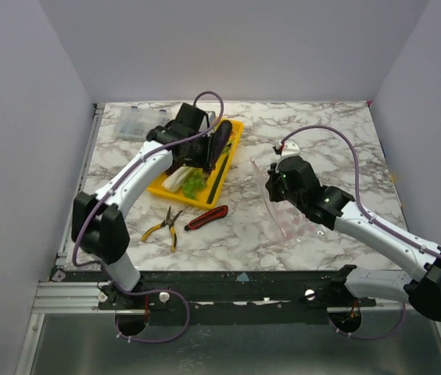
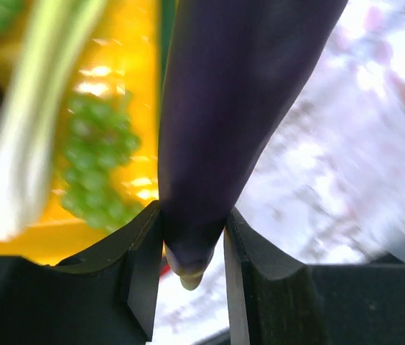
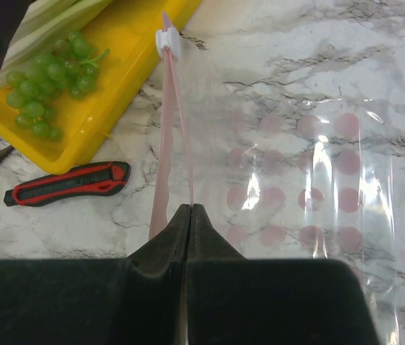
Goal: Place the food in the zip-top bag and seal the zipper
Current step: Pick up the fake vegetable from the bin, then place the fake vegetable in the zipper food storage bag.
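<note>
My left gripper (image 2: 192, 244) is shut on the narrow end of the purple eggplant (image 2: 245, 108), which hangs above the yellow tray's (image 2: 134, 86) right side; the top view shows this gripper (image 1: 205, 147) with the eggplant (image 1: 223, 137) over the tray (image 1: 172, 192). Green grapes (image 2: 98, 165) and a white-green leek (image 2: 23, 144) lie in the tray. The clear zip-top bag (image 3: 310, 194) with pink dots is held up off the marble by its zipper edge. My right gripper (image 3: 190, 208) is shut on one lip of its pink zipper (image 3: 170, 122), whose white slider (image 3: 168, 41) sits at the far end.
Yellow-handled pliers (image 1: 166, 226) and a red-black utility knife (image 1: 207, 218) lie on the table just in front of the tray. A clear hard plastic box (image 1: 136, 121) stands at the back left. Walls enclose the table on three sides.
</note>
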